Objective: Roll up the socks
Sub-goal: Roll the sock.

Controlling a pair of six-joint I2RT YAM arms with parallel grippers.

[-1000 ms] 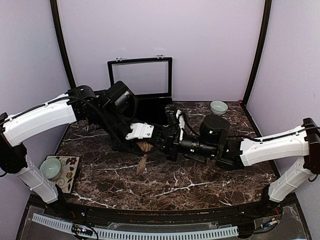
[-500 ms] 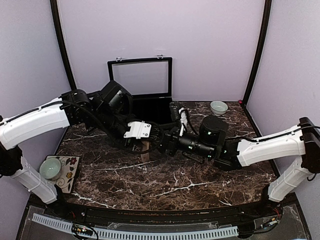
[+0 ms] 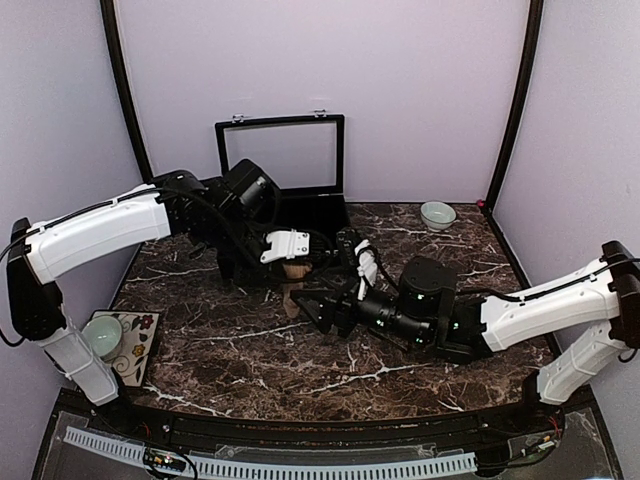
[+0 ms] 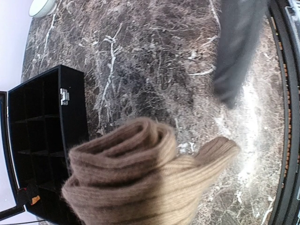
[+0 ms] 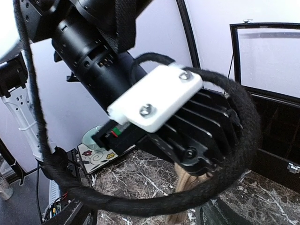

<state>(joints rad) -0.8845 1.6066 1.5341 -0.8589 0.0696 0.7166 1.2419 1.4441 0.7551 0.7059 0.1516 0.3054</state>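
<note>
Tan sock (image 4: pixel 136 180), part-rolled, lower centre: gripped by left hand (image 3: pixel 291 268), hung above tabletop (image 3: pixel 230 350), likely to tighten roll. Right hand (image 3: pixel 322 308) beside: grip state cannot tell.

At the middle of the surface (image 3: pixel 230 350), the sock (image 3: pixel 291 295) sits under the left claw (image 3: pixel 291 274), the right claw (image 3: pixel 322 304) just to its right. Behind them stands a compartment case (image 3: pixel 312 216) (lid up); a bowl (image 3: pixel 437 214) back right, a bowl (image 3: pixel 101 336) on a mat (image 3: pixel 138 346) front left.

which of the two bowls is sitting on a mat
The front-left bowl, on the floral mat. The back-right bowl stands on bare marble.
</note>
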